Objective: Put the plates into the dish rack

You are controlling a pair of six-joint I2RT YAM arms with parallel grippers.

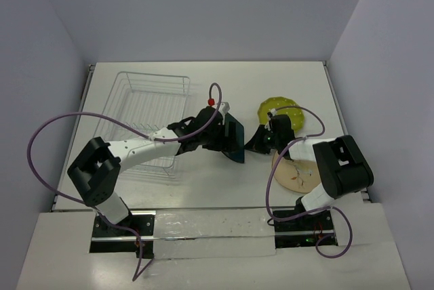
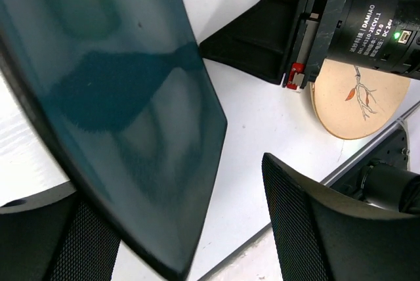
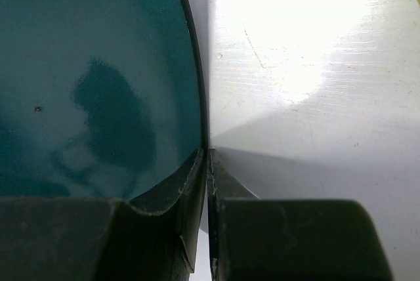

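Observation:
The dark teal plate (image 1: 234,139) stands tilted on edge at the table's middle. My left gripper (image 1: 222,134) is open around it. In the left wrist view the plate (image 2: 111,84) leans by one finger (image 2: 39,235), with a wide gap to the other finger (image 2: 315,228). My right gripper (image 1: 253,142) reaches in from the right. Its jaws are closed on the plate's rim (image 3: 98,77) at the fingertips (image 3: 209,159). The yellow-green dotted plate (image 1: 281,109) lies behind it. The cream floral plate (image 1: 302,175) lies under the right arm and also shows in the left wrist view (image 2: 357,104). The dish rack (image 1: 146,117) stands at left and holds no plates.
The left arm reaches across over the rack's near part. The right wrist body (image 2: 367,18) hangs close over the cream plate. Purple cables loop over both arms. White walls close off the table at the back and sides.

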